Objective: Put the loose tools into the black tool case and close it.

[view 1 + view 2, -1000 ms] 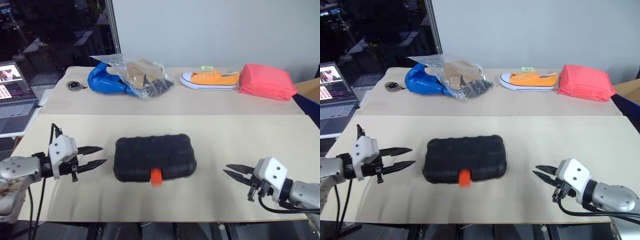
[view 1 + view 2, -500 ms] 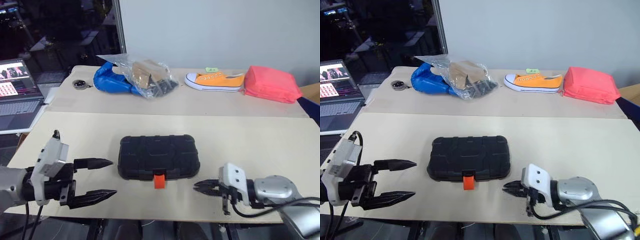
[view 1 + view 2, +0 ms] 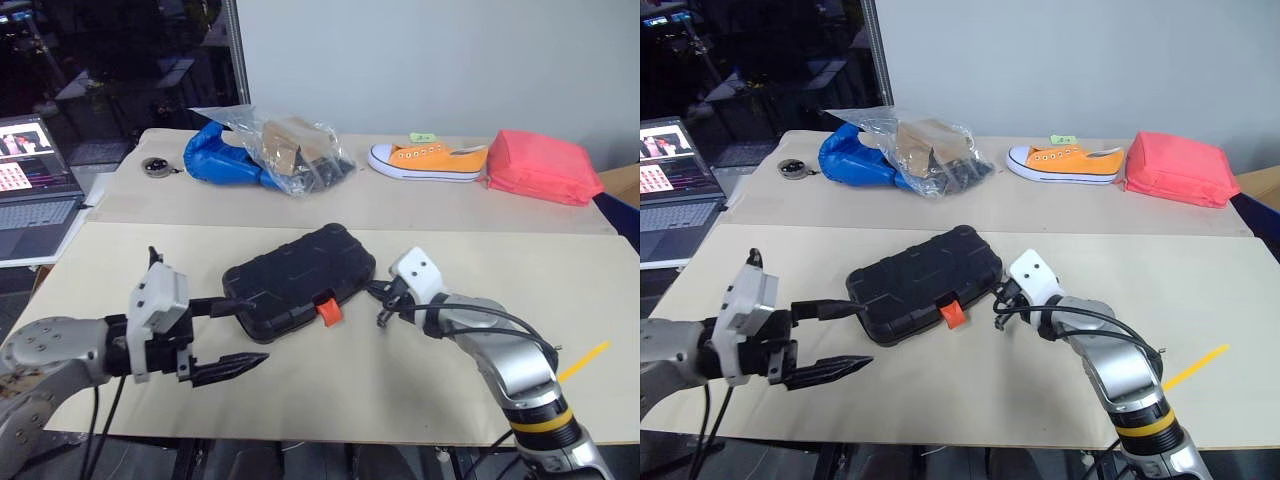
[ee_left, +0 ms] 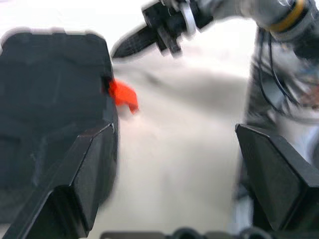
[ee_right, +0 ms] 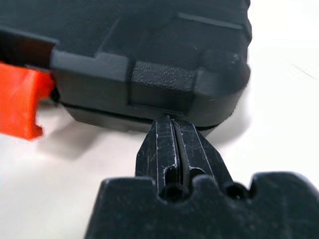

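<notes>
The black tool case (image 3: 298,278) lies closed and skewed on the near table, its orange latch (image 3: 326,310) sticking out from the front edge. My right gripper (image 3: 371,291) is shut. In the right wrist view its tip (image 5: 169,125) presses on the case's (image 5: 149,55) seam at a corner, to the right of the latch (image 5: 20,102). My left gripper (image 3: 238,332) is open at the case's left end. One finger (image 4: 75,174) lies along the case's (image 4: 52,94) side and the other hangs over bare table. The loose tools are out of view.
On the far table lie a blue boxing glove partly under a clear plastic bag (image 3: 270,152), an orange shoe (image 3: 430,160), a red pouch (image 3: 540,166) and a small round object (image 3: 155,167). A laptop (image 3: 35,205) sits at the left. A yellow strip (image 3: 583,361) lies near my right arm.
The right gripper has shut and pushed forward-left against the case's right corner, swinging that end away from me. The left gripper has opened wider and moved right to the case's left end.
</notes>
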### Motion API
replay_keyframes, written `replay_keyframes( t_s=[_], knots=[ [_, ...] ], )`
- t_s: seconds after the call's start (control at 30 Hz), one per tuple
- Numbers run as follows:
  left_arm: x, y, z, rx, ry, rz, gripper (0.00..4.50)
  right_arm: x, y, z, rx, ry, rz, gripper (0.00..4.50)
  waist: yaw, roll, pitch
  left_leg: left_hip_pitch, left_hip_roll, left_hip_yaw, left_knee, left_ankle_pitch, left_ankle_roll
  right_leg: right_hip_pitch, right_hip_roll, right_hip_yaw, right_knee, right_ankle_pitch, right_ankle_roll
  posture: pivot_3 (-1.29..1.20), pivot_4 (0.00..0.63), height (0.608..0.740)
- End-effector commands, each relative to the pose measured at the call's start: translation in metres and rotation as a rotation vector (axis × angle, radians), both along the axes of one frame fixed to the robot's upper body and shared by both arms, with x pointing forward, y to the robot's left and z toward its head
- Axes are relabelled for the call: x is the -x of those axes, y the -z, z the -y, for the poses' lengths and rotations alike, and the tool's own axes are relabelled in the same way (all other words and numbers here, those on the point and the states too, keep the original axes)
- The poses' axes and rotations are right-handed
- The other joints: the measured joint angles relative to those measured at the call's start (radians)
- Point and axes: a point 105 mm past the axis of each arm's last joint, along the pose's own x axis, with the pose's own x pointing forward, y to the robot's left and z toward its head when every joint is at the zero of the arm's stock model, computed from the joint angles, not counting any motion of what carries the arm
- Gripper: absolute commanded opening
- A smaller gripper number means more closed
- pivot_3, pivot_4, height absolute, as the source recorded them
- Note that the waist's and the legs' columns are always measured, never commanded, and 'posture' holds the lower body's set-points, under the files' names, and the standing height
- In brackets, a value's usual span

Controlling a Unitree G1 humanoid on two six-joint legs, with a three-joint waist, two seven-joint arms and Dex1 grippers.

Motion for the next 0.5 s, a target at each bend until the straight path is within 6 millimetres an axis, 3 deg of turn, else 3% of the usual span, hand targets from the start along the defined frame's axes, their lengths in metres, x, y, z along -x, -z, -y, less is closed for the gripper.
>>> replay_keyframes(
  t_s=[0.03, 0.07, 0.1, 0.17, 0.2, 0.23, 0.33, 0.5],
  knots=[
    [-0.020, 0.015, 0.004, -0.013, -0.056, -0.006, 4.19, 0.027, -0.021, -0.004, -0.063, -0.130, -0.040, 1.07, 0.002, 0.001, 0.000, -0.001, -0.001, 0.000, 0.000, 0.000, 0.000, 0.000, 0.000, 0.000, 0.000, 0.000, -0.001, 0.00, 0.150, 0.740],
    [-0.024, 0.019, 0.007, -0.011, -0.054, -0.009, 4.19, 0.036, -0.024, -0.006, -0.072, -0.171, -0.067, 1.28, 0.002, 0.001, 0.000, -0.001, -0.001, 0.000, -0.001, 0.000, 0.000, -0.001, 0.000, 0.000, 0.000, 0.001, -0.001, 0.00, 0.150, 0.740],
    [-0.028, 0.023, 0.009, -0.013, -0.056, -0.013, 4.19, 0.041, -0.026, -0.008, -0.080, -0.197, -0.087, 1.94, 0.003, 0.001, 0.000, -0.004, -0.001, -0.001, 0.000, -0.001, 0.000, -0.002, 0.000, -0.001, -0.001, 0.001, -0.002, 0.00, 0.150, 0.740],
    [-0.032, 0.035, 0.011, -0.035, -0.045, -0.032, 4.19, 0.049, -0.029, -0.015, -0.097, -0.233, -0.128, 2.21, 0.001, 0.001, 0.000, -0.006, -0.001, -0.001, 0.000, -0.001, 0.000, -0.003, 0.000, -0.002, -0.002, 0.001, -0.002, 0.00, 0.150, 0.740],
    [-0.032, 0.041, 0.011, -0.051, -0.032, -0.043, 4.19, 0.051, -0.029, -0.018, -0.101, -0.243, -0.148, 2.77, 0.000, 0.001, 0.000, -0.007, -0.001, -0.002, 0.000, -0.001, 0.001, -0.004, 0.000, -0.002, -0.003, 0.001, -0.002, 0.00, 0.150, 0.740],
    [-0.031, 0.046, 0.011, -0.061, -0.021, -0.056, 4.19, 0.052, -0.029, -0.021, -0.102, -0.245, -0.159, 3.04, -0.006, 0.000, 0.000, -0.008, -0.001, -0.002, 0.000, -0.001, 0.001, -0.004, 0.000, -0.002, -0.003, 0.001, -0.002, 0.00, 0.150, 0.740],
    [-0.032, 0.063, 0.004, -0.103, -0.002, -0.090, 4.19, 0.055, -0.017, -0.033, -0.081, -0.250, -0.207, 4.02, -0.004, 0.001, -0.001, -0.009, -0.001, -0.003, 0.000, -0.001, 0.001, -0.006, 0.000, -0.002, -0.002, 0.001, -0.002, 0.00, 0.150, 0.740],
    [-0.033, 0.071, -0.003, -0.125, 0.011, -0.088, 4.19, 0.054, -0.006, -0.042, -0.095, -0.188, -0.260, 4.02, -0.002, 0.002, -0.002, -0.008, -0.001, -0.002, 0.000, -0.001, 0.001, -0.005, 0.000, -0.002, -0.001, 0.001, -0.002, 0.00, 0.150, 0.740]
  ],
)
